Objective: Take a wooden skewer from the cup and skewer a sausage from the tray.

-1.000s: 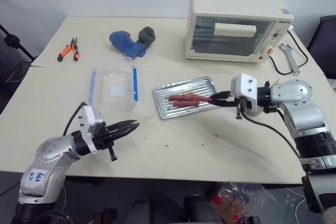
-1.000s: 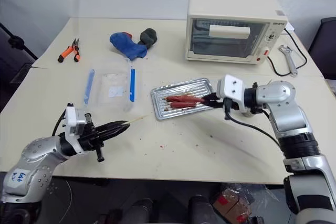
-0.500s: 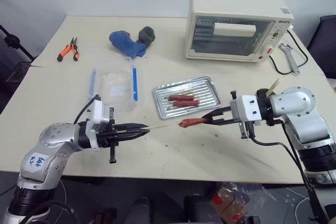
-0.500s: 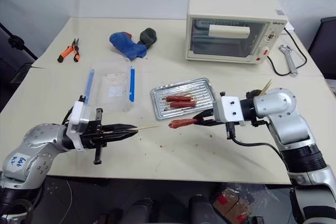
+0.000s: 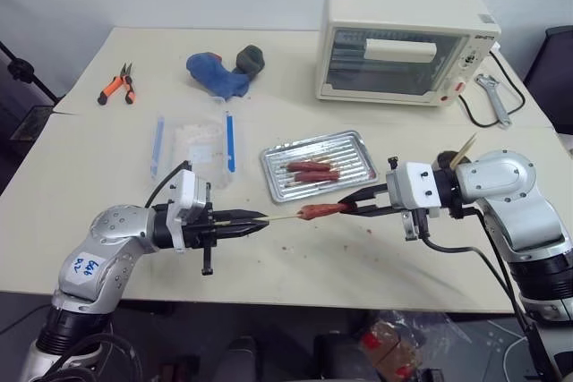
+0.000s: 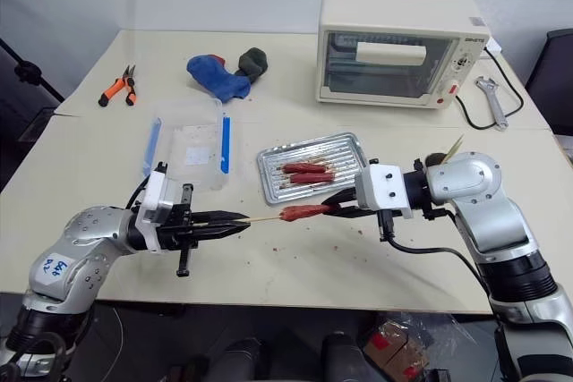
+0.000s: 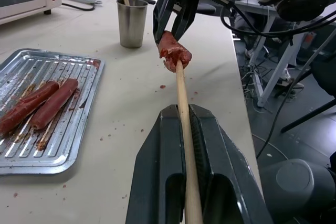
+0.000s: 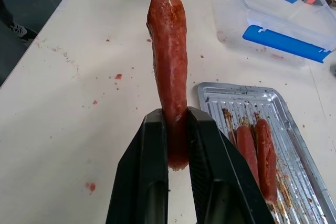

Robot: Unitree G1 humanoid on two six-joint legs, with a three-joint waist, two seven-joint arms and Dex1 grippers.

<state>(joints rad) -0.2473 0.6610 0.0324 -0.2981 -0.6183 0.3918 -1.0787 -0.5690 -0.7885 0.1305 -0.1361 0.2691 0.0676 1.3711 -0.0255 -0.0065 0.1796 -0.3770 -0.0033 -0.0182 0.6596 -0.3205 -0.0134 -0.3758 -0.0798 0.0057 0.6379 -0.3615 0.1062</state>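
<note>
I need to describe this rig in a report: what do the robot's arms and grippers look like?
Both arms are silver-grey metal with rounded joint housings. Each wrist carries a white block, then black tapering jaws: left gripper, right gripper. Black cables loop beside each forearm. The left arm bears a white sticker with blue handwriting.

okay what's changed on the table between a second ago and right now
The right gripper lifted the sausage off the tray and carried it out in front. The left gripper swung the wooden skewer across until its tip met the sausage's end. Both jaws stayed clamped. Two sausages remain on the tray; the oven and pliers haven't moved.
</note>
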